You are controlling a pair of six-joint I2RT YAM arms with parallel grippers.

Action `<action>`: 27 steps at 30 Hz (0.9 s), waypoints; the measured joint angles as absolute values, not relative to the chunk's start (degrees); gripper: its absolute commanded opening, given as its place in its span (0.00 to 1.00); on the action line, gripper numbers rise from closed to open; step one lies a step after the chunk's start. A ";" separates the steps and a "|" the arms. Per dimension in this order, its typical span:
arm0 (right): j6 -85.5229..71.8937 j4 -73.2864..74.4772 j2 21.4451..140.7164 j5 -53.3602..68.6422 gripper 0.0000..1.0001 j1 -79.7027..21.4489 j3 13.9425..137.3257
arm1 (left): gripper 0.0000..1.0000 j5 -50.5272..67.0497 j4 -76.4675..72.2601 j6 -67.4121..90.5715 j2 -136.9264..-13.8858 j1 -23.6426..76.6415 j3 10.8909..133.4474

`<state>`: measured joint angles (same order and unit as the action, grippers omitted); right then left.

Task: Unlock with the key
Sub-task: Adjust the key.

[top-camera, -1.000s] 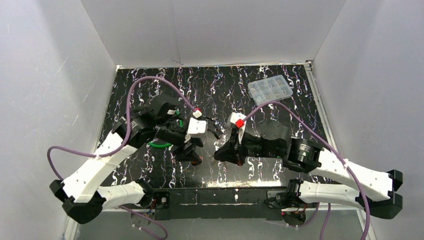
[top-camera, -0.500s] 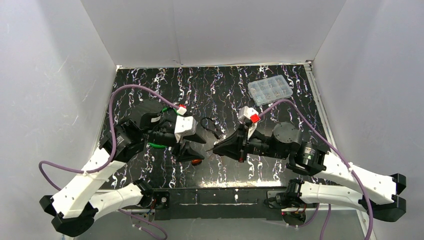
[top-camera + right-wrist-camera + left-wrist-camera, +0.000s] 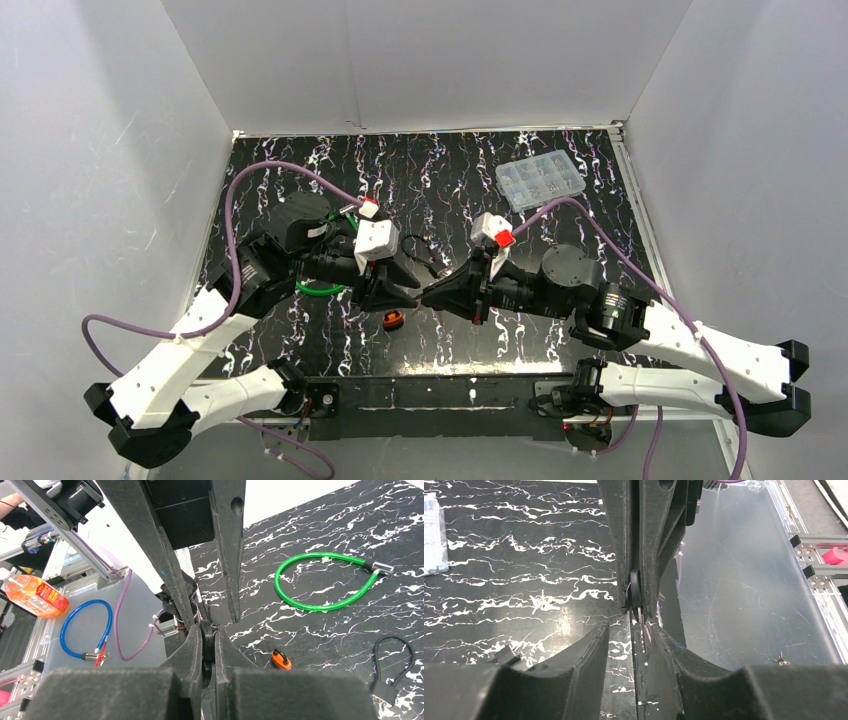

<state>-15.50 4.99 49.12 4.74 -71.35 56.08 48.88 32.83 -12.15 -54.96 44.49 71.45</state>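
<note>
Key, small, with a round black plastic head and a thin metal blade [image 3: 635,587]: the item in play. It is carried clear of the table, to the right of the green plastic-sheathed cable loop [image 3: 324,555]. The right gripper [image 3: 432,296] has its fingers pinched tight on the head. I judge that hold deliberate, since it leaves the blade bare and pointing at the other arm.

Left gripper [image 3: 632,632]: nose to nose with the right one, just right of the green loop. Its jaws stand a narrow way apart, one on either side of the bare blade, and I see no contact. I read this as a handover or re-grip for a hold better suited to turning, but that is a guess.

Green loop: flat on the black, white-veined table [image 3: 450,180], with a metal cylinder at one end, probably its barrel.

Orange object, small [image 3: 281,660]: on the table right of the green loop, nearer the arm bases. Padlock or fob, I cannot tell.

Black cable loop with a block-shaped body [image 3: 384,692]: right of the green loop, farther from the bases.

Clear plastic compartment box [image 3: 540,180]: well apart from the green loop, far right and back. I count it uninvolved.

Lock intended: I cannot tell which. No lock has the key in it, so unlocking is not yet begun.
</note>
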 measured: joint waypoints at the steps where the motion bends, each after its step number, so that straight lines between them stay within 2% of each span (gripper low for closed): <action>1: -15.28 4.99 49.12 4.48 0.01 -71.46 56.11 | 0.25 49.12 32.84 -11.93 -55.23 44.49 71.49; 5: -14.60 5.07 49.10 3.04 0.01 -72.02 56.18 | 0.15 49.51 33.18 -11.70 -55.63 44.49 71.52; 8: -14.05 5.13 49.10 1.93 0.01 -72.41 56.18 | 0.01 49.56 33.77 -11.86 -55.64 44.49 71.71; 13: -13.08 5.11 49.12 0.83 0.02 -72.98 56.27 | 0.00 49.24 34.54 -12.05 -55.66 44.50 72.19; 14: -13.03 5.13 49.12 0.64 0.06 -73.09 56.27 | 0.00 49.13 34.75 -12.17 -55.67 44.52 72.29; 19: -13.32 6.41 49.19 0.57 0.42 -73.33 56.88 | 0.00 48.01 37.27 -14.94 -56.15 44.89 74.26; 21: -13.52 8.29 48.99 0.62 0.65 -73.36 57.04 | 0.00 46.82 39.46 -16.80 -56.64 44.87 76.36; 27: -13.92 16.08 46.28 -0.60 0.76 -73.48 57.04 | 0.00 44.53 49.23 -22.59 -62.32 44.77 88.05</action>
